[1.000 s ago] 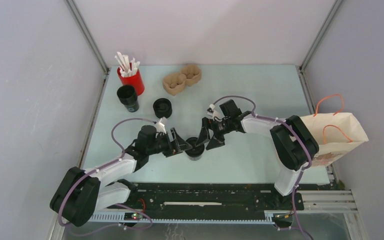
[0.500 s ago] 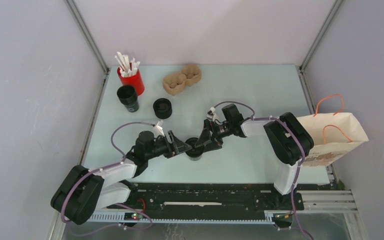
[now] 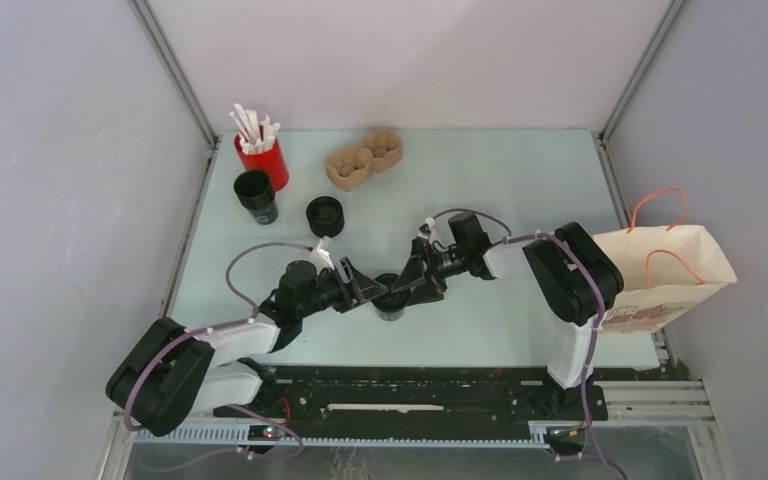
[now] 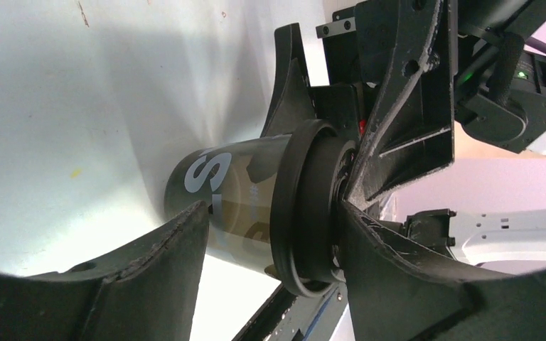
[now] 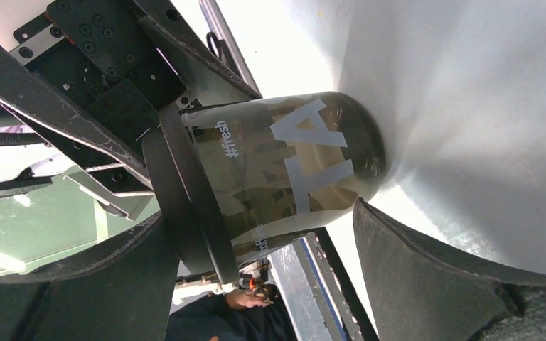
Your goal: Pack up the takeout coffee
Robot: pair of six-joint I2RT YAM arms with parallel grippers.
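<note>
The takeout coffee [image 3: 390, 297], a small black cup with pale lettering and a black lid, stands upright mid-table. My left gripper [image 3: 372, 292] reaches it from the left and my right gripper [image 3: 412, 285] from the right, fingertips meeting over it. In the left wrist view the cup [image 4: 234, 199] lies across the open left gripper [image 4: 274, 207]. One finger [image 4: 398, 270] rests against the lid [image 4: 306, 206]; the other sits by the lower wall. In the right wrist view the cup [image 5: 291, 170] sits between the open right gripper [image 5: 259, 213] with no clear gap on either side.
A brown paper bag [image 3: 675, 275] with orange handles lies at the table's right edge. At the back left stand a red cup of white sticks [image 3: 263, 155], an open black cup [image 3: 256, 195], a squat black round piece [image 3: 325, 215] and a cardboard carrier [image 3: 363, 158].
Both grippers have hardly moved. Both pairs of jaws have narrowed a little. The cup has stayed in place.
</note>
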